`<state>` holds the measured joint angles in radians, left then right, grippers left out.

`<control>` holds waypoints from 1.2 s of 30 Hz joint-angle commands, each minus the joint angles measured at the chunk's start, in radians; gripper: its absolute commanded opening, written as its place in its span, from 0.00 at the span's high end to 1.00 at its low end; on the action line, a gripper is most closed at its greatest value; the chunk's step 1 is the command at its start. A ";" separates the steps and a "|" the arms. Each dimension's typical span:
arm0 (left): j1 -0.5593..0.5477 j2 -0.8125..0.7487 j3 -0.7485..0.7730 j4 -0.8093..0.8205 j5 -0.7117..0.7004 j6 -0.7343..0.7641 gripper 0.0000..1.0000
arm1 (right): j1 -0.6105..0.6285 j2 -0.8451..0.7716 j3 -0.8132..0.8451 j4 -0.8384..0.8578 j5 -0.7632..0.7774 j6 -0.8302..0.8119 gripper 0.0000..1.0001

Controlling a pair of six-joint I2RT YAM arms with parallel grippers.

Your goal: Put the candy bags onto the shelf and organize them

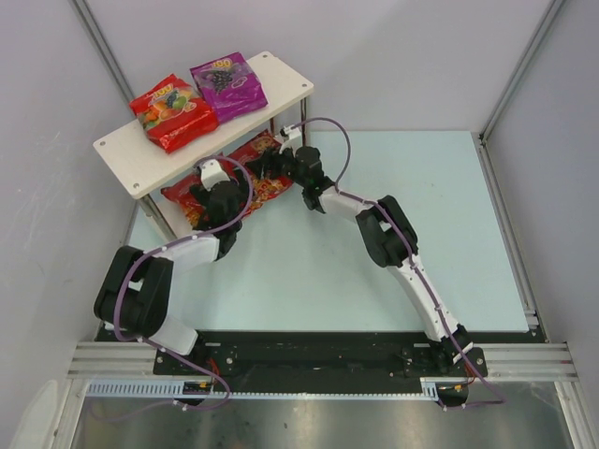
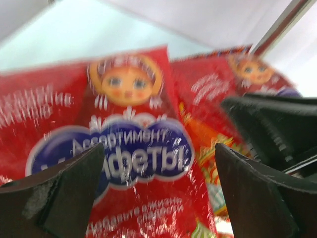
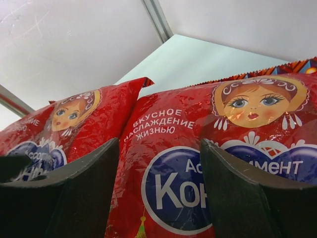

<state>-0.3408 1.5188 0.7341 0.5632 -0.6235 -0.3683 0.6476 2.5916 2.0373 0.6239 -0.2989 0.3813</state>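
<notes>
The shelf (image 1: 277,80) stands at the back left. On its top board lie the red fruit-print bag (image 1: 172,113) and the purple grape bag (image 1: 227,86). On the lower board lie two red bags with blue oval logos side by side: the left one (image 1: 177,195) (image 2: 133,148) (image 3: 74,121) and the right one (image 1: 265,190) (image 2: 218,89) (image 3: 193,168). My left gripper (image 1: 203,202) (image 2: 158,191) is open, its fingers at the front of the left bag. My right gripper (image 1: 269,166) (image 3: 158,186) is open, its fingers at the front of the right bag. Both reach under the top board.
The shelf's thin metal legs (image 1: 303,120) stand beside the right gripper. The pale blue table mat (image 1: 393,262) stretches to the right. Grey walls with metal frame posts (image 1: 520,70) enclose the cell. The two grippers are close together under the shelf.
</notes>
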 commanded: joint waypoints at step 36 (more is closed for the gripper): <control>-0.361 -0.695 -0.200 -0.351 0.038 0.019 0.00 | 0.018 -0.851 -0.904 0.058 0.173 0.031 0.21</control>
<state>-0.6178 0.8982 0.5556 0.3714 -0.5655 -0.2920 0.6659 1.9507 1.2629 0.7197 -0.2192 0.4011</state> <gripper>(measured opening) 0.996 0.775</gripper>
